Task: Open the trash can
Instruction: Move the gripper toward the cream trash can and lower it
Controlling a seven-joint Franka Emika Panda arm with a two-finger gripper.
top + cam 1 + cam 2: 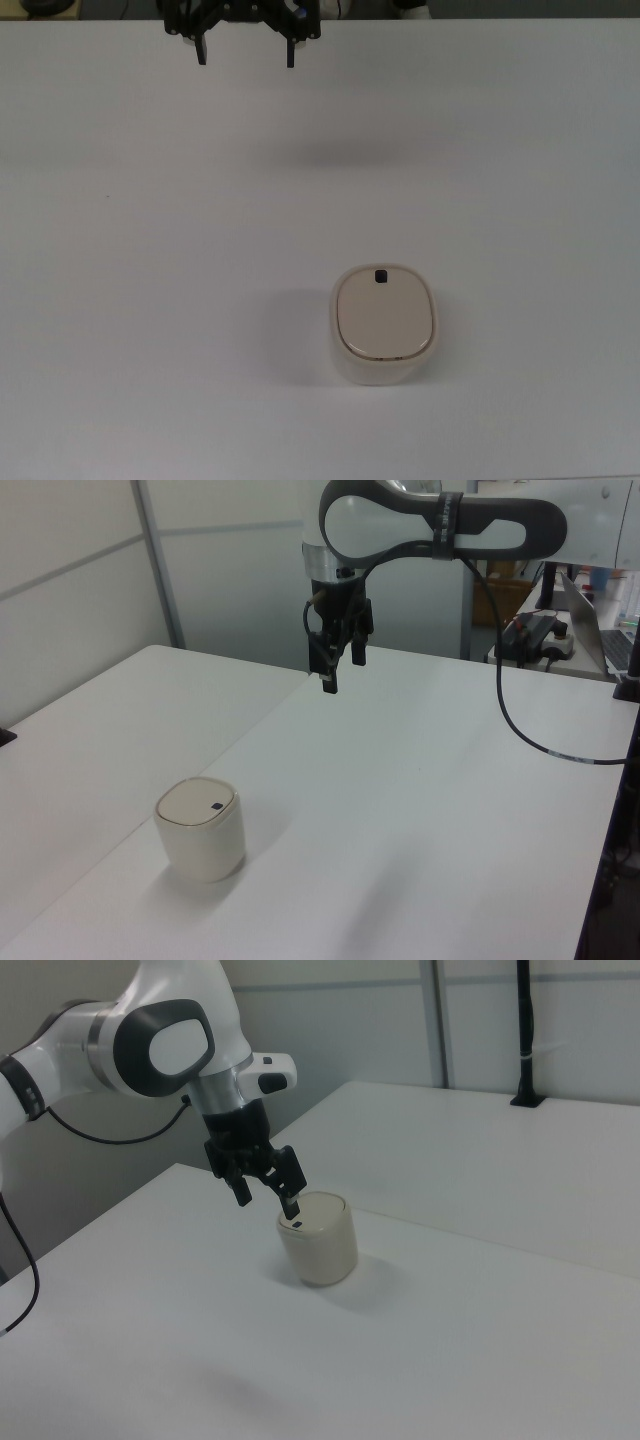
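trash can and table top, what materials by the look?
Trash can: looks like moulded plastic, cream with a satin sheen; smooth rounded corners, flat tan lid and small black button. Table: likely matte white laminate; uniform, no grain, only soft shadows.

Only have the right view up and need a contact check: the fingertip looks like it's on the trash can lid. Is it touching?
Observer: No. In the top view the gripper is at the far edge of the table, with bare surface between it and the trash can.
Operator: Height?
Observer: The left view shows the gripper hanging well above the table, higher than the lid.
Operator: Where's the button relative to it?
Observer: In the top view the black button sits on the lid edge nearest the gripper, offset to the top view's right of both fingers.
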